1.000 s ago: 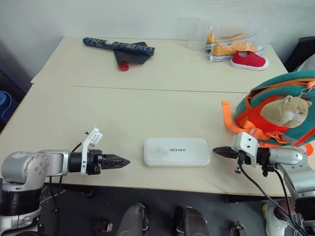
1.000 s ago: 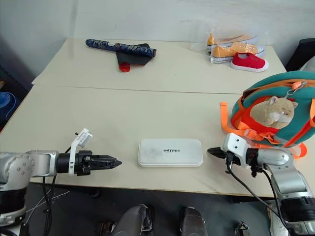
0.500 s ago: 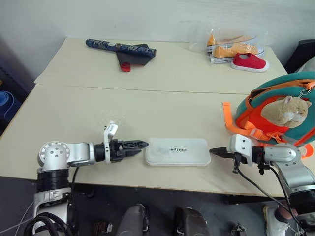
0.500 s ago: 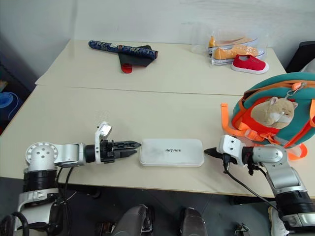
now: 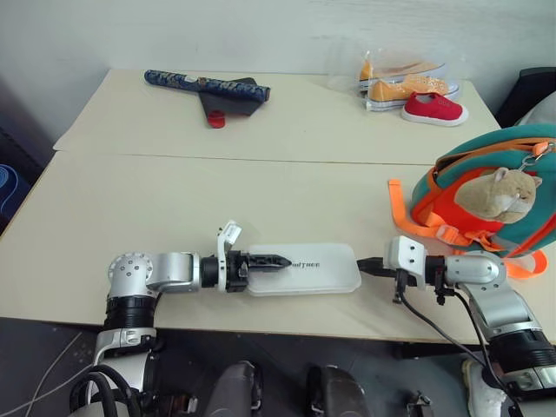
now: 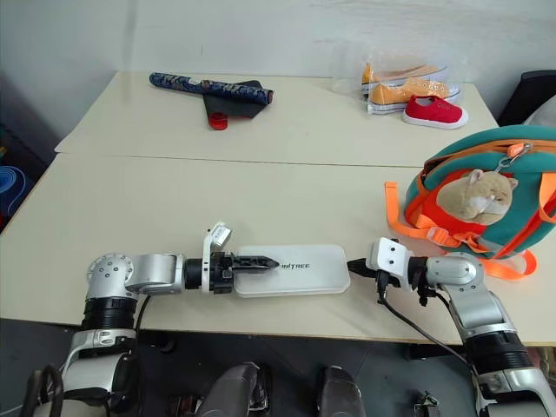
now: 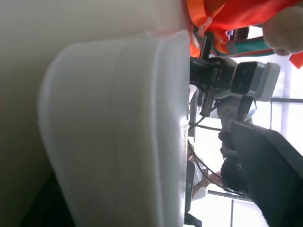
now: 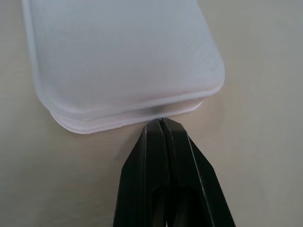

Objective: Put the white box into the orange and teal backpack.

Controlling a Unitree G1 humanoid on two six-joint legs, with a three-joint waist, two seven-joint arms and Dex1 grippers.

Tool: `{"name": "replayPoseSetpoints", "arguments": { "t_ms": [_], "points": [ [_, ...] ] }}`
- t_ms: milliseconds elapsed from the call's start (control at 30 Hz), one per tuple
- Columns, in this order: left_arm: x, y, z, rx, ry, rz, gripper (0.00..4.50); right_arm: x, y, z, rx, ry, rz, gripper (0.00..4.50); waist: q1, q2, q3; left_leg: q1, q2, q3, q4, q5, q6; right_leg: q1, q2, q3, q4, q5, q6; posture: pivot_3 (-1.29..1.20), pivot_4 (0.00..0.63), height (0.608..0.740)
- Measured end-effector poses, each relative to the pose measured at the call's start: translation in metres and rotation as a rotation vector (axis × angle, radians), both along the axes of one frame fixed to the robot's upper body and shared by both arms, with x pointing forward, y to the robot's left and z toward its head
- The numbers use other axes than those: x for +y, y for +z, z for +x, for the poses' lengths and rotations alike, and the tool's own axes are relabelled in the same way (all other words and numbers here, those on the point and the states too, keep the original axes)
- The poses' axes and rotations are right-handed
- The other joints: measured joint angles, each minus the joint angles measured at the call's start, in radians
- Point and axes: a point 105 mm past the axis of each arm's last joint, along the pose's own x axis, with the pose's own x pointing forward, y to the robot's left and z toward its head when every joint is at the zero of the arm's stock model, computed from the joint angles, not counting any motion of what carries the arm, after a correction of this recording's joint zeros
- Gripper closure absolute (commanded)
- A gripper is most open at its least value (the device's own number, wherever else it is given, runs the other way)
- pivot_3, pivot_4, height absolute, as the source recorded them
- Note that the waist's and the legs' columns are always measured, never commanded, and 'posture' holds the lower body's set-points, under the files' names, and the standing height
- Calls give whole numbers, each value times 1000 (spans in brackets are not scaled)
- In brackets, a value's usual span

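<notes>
A: left tool point(image 5: 271, 260) has its jaws either side of the white box's point(image 5: 317, 268) end near the table's point(image 5: 174, 208) front edge; full clamp? can't tell. Right tool point(image 8: 161, 124) is clenched, tip at the other end.

B: Thin grip, so the box could pivot loose before reaching the orange and teal backpack point(image 5: 486, 204) at the table's right edge.

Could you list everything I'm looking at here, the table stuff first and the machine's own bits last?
white box: one, white with small dark lettering, flat at the near edge of the near table.
backpack: one, teal with orange trim and straps, at the near table's right end.
plush animal charm: one, tan, on the backpack's front.
near table: one, pale beige.
far table: one, pale beige, butted behind it.
shoes: orange ones in a clear bag, one red beside, far right corner.
folded umbrella: one, dark patterned, far left, on a black item with a red disc.
left tool: black fingers over the box's left end.
right tool: black, shut, tip at the box's right end.
</notes>
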Motion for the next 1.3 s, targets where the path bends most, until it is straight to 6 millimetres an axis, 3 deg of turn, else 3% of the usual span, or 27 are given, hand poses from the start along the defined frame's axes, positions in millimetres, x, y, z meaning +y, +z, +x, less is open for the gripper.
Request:
{"name": "replayPoseSetpoints", "arguments": {
  "t_ms": [167, 200, 300, 367, 533, 700, 867, 1033, 1133, 1233, 1300],
  "points": [
    [0, 8, -4, -6, -30, -36, 2996, 0, -2, -7, 24, -11, 25, 4500, 2, 0, 0, -1, 2, 0, 0, -1, -1, 0, 2, 2, -1, 0, 0, 0, 150, 740],
    [0, 9, -4, -8, -31, -36, 3221, -1, -3, -9, 37, -17, 38, 4331, 2, 0, 0, -1, 2, 0, 0, -1, -2, 0, 2, 3, -1, 0, 0, 0, 150, 740],
    [4, 14, -4, -44, -18, -26, 3284, -4, -6, -23, 114, -58, 126, 3653, 5, 0, 0, -4, 2, -1, 0, -1, -2, -3, 3, 4, -2, 0, 0, 0, 150, 740],
    [9, 20, -6, -98, -23, 1, 3284, -12, -5, -34, 148, -118, 188, 2975, 5, 0, 0, -6, 2, -1, 0, -1, -2, -4, 3, 5, -3, 0, 0, 0, 150, 740],
    [26, 35, -26, -259, -144, 118, 3284, -53, 4, -58, 128, -347, 257, 1429, 6, 1, 1, -6, 3, 0, -2, -2, -3, -4, 6, 6, -6, 0, -1, 0, 150, 740],
    [17, 65, -22, -736, -85, -69, 3284, -103, 5, -93, 98, -645, 302, 30, 10, 2, 1, -6, 4, 7, -18, 1, -14, -9, 8, 13, -20, 2, -2, 0, 150, 740],
    [10, 85, -21, -977, -97, -195, 3284, -151, 21, -113, 41, -862, 333, 30, 4, 3, 0, -7, 7, 14, -21, 2, -10, -16, 11, 18, -17, 2, -3, 0, 150, 740],
    [13, 91, -22, -1109, -174, -176, 3284, -197, 35, -125, -22, -1014, 312, 30, 3, 3, 0, -7, 8, 17, -19, 3, -5, -18, 12, 20, -13, 2, -3, 0, 150, 740],
    [14, 87, -25, -1133, -205, -167, 3284, -209, 45, -118, -55, -1021, 311, 30, 2, 3, 0, -6, 8, 19, -17, 2, -2, -18, 11, 23, -12, 3, -3, 0, 150, 740],
    [12, 81, -26, -1123, -222, -163, 3284, -221, 64, -91, -121, -992, 327, 30, -2, 3, 1, -6, 8, 21, -15, 2, 0, -18, 10, 25, -12, 4, -2, 0, 150, 740],
    [12, 79, -26, -1120, -218, -157, 3284, -216, 70, -71, -136, -942, 338, 30, -3, 2, 1, -6, 9, 20, -15, 2, 1, -19, 11, 24, -11, 4, -2, 0, 150, 740]
  ]
}}
